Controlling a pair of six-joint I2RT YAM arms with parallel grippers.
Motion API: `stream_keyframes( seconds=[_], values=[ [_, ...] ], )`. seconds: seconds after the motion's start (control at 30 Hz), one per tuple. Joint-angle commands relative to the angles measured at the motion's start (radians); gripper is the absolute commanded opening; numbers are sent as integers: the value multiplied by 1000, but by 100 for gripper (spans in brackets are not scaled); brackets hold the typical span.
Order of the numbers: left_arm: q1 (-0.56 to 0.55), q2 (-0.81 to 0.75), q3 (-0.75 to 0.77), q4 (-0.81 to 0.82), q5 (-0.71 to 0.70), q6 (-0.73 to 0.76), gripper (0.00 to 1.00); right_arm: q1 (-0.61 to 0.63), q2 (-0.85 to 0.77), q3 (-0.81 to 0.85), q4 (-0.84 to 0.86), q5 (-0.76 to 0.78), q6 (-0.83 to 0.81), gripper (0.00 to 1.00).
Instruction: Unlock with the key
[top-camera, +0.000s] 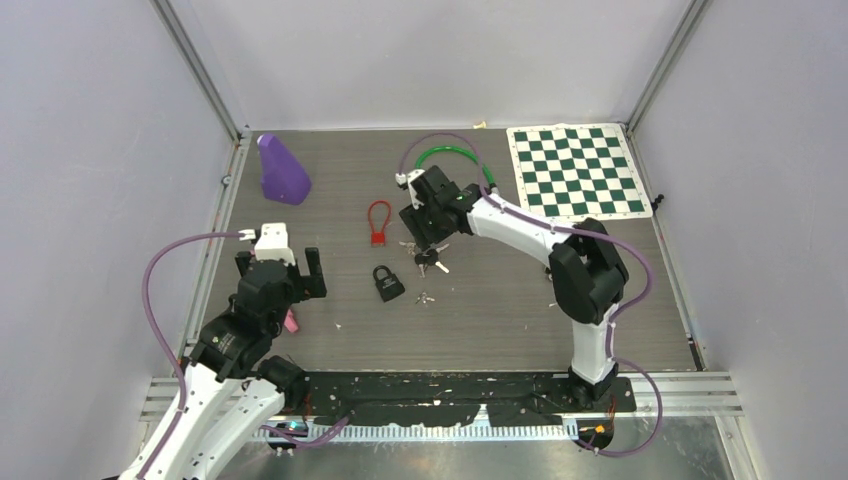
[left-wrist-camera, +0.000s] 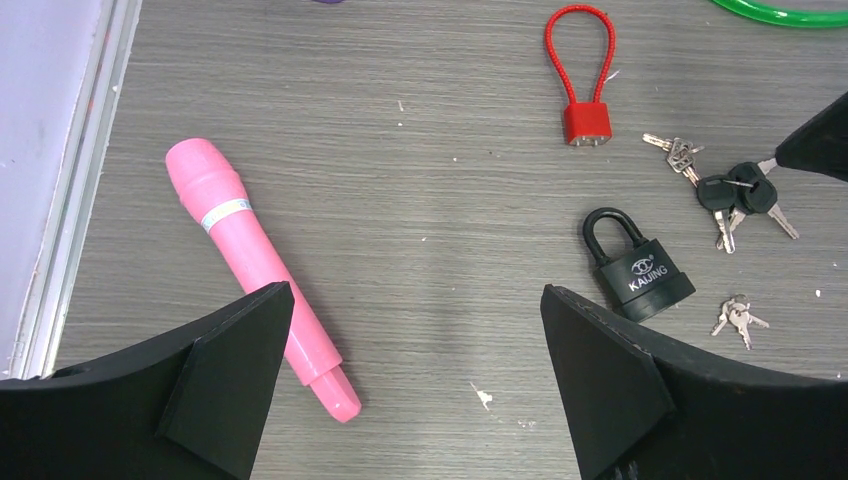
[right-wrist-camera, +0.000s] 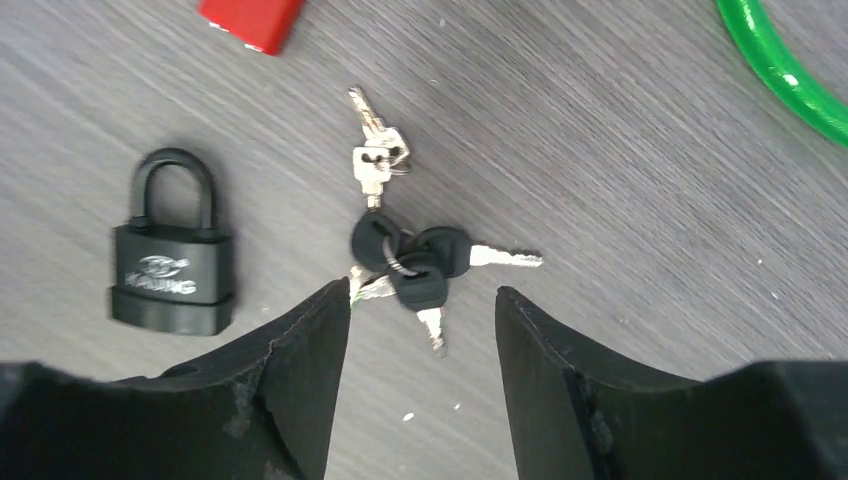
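A black padlock lies flat on the table with its shackle closed, also in the left wrist view and the right wrist view. Just to its right lies a bunch of black-headed keys. My right gripper hovers right over that bunch, open, its fingertips either side of one key's blade and gripping nothing. My left gripper stands wide open left of the padlock, with bare table between its fingers.
A red cable lock and a small silver key set lie beyond the bunch; another silver set lies near the padlock. A pink marker sits by my left finger. A green cable loop, purple object and chessboard are at the back.
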Motion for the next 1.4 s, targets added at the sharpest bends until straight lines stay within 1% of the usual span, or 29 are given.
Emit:
stream_keyframes(
  seconds=[0.0,0.13,0.23,0.3,0.37,0.4,0.43,0.47,0.5,0.53,0.57,0.6,0.63,0.73,0.9,1.1,1.23,1.37],
  values=[
    [0,12,6,29,3,0,100,-17,100,30,0,-112,-140,61],
    [0,17,1,32,6,2,100,-22,169,54,-4,-144,-164,58],
    [0,23,2,34,11,3,100,-23,188,40,13,-195,-172,56],
    [0,26,2,36,14,5,100,-22,192,23,18,-214,-170,53],
    [1,29,3,36,19,7,100,-21,186,5,22,-218,-162,44],
    [1,30,2,38,21,6,100,-21,170,-16,24,-217,-153,36],
    [1,30,2,38,23,6,100,-21,160,-28,33,-216,-149,32],
    [0,30,2,39,24,8,100,-21,136,-54,38,-212,-139,25],
    [0,30,1,39,28,8,100,-20,122,-66,44,-209,-134,22],
    [0,31,2,40,33,9,100,-21,92,-93,50,-205,-125,16],
    [0,31,2,42,38,9,100,-21,57,-106,61,-201,-119,14],
    [0,30,2,42,44,10,100,-21,38,-133,66,-194,-105,9],
    [1,30,2,43,51,9,99,-21,-1,-149,78,-192,-102,7],
    [1,29,3,50,93,6,100,-22,-77,-211,101,-186,-58,5],
    [0,33,12,49,146,-20,100,-21,-214,-295,141,-177,-14,5],
    [1,50,1,78,315,-137,99,-20,-339,-431,222,-216,54,6],
    [0,71,-39,142,424,-243,99,-19,-352,-487,222,-207,85,5],
    [0,96,-62,174,477,-270,100,-12,-335,-565,209,-202,91,7]
  ],
)
